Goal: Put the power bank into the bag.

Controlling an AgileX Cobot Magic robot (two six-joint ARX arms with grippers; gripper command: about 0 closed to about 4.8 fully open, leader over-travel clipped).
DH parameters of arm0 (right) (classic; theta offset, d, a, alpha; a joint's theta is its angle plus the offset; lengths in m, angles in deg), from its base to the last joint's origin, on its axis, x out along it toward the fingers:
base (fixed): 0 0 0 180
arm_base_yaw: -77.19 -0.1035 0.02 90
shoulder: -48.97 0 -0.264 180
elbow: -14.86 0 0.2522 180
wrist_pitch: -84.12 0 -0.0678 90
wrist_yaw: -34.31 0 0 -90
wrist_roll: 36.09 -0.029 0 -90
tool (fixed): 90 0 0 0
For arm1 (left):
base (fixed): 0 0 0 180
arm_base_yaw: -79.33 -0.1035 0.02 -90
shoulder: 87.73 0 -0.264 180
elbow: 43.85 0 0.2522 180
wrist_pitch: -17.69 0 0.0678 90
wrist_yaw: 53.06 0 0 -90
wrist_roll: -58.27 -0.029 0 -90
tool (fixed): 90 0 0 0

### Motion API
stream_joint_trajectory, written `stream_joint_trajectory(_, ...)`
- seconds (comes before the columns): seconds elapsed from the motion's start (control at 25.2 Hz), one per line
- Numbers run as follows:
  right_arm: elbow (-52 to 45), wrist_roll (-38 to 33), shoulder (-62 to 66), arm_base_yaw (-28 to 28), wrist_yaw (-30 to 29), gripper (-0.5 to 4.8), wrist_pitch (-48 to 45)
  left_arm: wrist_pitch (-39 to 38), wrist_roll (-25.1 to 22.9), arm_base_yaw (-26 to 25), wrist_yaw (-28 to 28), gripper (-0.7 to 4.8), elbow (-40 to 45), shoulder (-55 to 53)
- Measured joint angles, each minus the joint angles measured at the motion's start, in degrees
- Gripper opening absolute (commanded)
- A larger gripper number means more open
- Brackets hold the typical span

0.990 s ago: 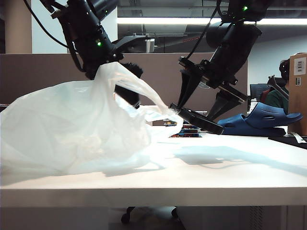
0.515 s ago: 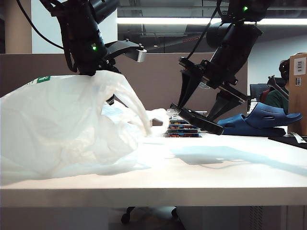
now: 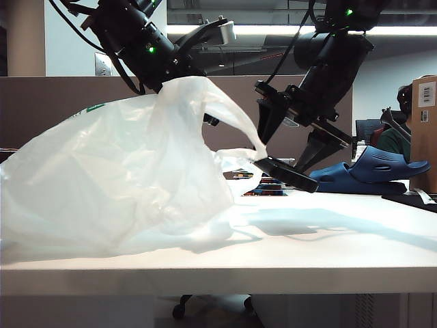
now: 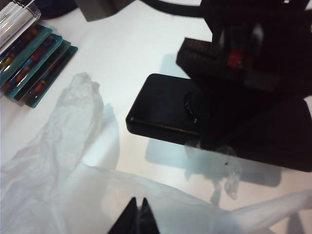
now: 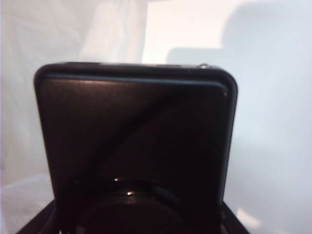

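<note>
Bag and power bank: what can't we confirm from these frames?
- Bag mouth: exterior view shows it side-on, so the opening is hidden behind its own wall.
- Left gripper: shut fingertips, cut by the left wrist view's edge; exterior view shows only their dark ends past the plastic.
- Right gripper contact on the power bank: right wrist view is filled by the slab.

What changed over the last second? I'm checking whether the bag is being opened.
The left gripper shut on the bag and lifted its handle, raising the mouth toward the power bank. The right gripper kept the power bank in place above the table.
</note>
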Motion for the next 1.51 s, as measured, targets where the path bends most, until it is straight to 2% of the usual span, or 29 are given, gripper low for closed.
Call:
stream_joint_trajectory(0.04,0.0,0.2,0.0,0.0,-0.9,2.06,0.2,0.0,0.0,0.0,0.2,-0.06,0.0,0.0)
stream_joint_trajectory(0.36,0.0,1.9,0.0,0.0,-9.4,2.06,1.0,4.8,0.0,0.0,12.7,-0.06,0.0,0.0)
stream_joint_trajectory(0.59,0.0,2.9,0.0,-0.2,-12.3,2.06,1.0,5.4,0.0,0.0,12.4,-0.05,0.0,0.0)
stream_joint_trajectory(0.83,0.0,3.2,0.0,-0.2,-12.3,2.06,1.0,5.9,0.0,0.0,2.7,0.10,0.0,2.9)
stream_joint_trajectory(0.87,0.0,3.2,0.0,-0.2,-12.1,2.06,1.0,5.9,0.0,0.0,0.5,0.45,0.0,3.9)
stream_joint_trajectory(0.91,0.0,3.3,0.0,-0.2,-12.0,2.06,1.0,5.9,0.0,-0.1,-1.0,1.27,-0.1,4.7)
stream_joint_trajectory(0.95,0.0,3.8,0.0,-0.2,-11.7,2.06,1.0,5.8,0.0,-0.1,-5.4,2.26,-0.1,6.8)
stream_joint_trajectory(1.03,0.0,4.2,0.0,-0.2,-11.3,2.06,1.0,4.9,0.0,-0.1,-12.6,3.46,-0.2,9.9)
stream_joint_trajectory(1.07,0.0,4.2,0.0,-0.2,-11.3,2.06,1.0,4.0,0.0,-0.1,-15.4,3.66,-0.2,11.2)
stream_joint_trajectory(1.27,0.0,4.2,0.0,-0.2,-11.2,2.06,1.0,-3.7,0.1,-0.1,-23.2,3.82,-0.2,13.7)
stream_joint_trajectory(1.51,0.0,4.2,0.0,-0.2,-11.2,2.06,1.0,-12.4,2.5,-0.1,-24.1,3.81,-0.2,13.7)
